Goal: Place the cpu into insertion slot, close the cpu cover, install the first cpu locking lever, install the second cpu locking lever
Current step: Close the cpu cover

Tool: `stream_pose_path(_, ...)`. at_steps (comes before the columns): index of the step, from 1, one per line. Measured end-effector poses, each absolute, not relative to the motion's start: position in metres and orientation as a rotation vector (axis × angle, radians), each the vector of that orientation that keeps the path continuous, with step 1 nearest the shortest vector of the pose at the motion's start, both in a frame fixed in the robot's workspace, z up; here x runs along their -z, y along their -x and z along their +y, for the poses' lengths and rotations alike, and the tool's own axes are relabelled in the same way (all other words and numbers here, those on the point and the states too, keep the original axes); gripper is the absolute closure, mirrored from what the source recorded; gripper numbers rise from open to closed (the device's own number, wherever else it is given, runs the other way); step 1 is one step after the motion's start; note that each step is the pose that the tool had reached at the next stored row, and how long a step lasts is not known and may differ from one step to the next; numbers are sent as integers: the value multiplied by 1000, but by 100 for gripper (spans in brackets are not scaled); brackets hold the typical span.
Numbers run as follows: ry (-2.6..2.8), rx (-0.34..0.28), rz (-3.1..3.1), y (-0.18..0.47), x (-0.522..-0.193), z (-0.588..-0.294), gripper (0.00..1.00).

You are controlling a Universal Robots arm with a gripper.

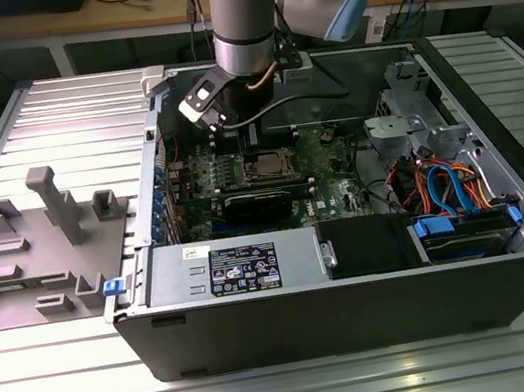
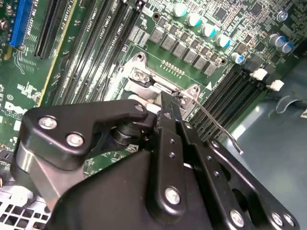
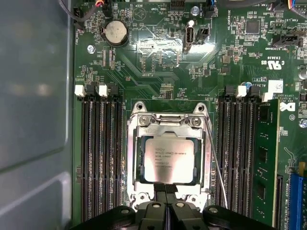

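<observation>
The cpu (image 3: 169, 160), a silver-grey square chip, lies flat in the insertion slot (image 3: 132, 184) on the green motherboard. The cpu cover (image 3: 168, 125), a silvery frame, lies down around the chip. A thin wire locking lever (image 3: 218, 172) runs along one side of the socket, and its free end (image 2: 216, 125) sticks up off the board. My gripper (image 3: 166, 188) is shut, with its black fingertips (image 2: 165, 103) together at the socket's edge and nothing visibly between them. In the exterior view the arm reaches down into the open computer case, and the gripper (image 1: 229, 126) hangs just above the cpu (image 1: 267, 165).
Black memory slots (image 3: 98, 153) flank the socket, with a green memory module (image 3: 266, 158) on one side. A coin battery (image 3: 116, 32) sits further off. The grey case wall (image 3: 33, 110) is close. A graphics card (image 1: 261, 199), power supply (image 1: 233, 262) and cables (image 1: 439, 190) fill the case.
</observation>
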State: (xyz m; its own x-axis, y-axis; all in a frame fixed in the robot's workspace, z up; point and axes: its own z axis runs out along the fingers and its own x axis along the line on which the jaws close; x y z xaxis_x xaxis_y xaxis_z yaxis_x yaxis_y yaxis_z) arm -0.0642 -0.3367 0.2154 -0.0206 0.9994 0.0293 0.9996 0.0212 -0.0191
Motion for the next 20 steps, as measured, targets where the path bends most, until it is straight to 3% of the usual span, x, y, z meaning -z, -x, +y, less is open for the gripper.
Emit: stream_pose_path(20,2174,11,-2220,68,-211,-337,89)
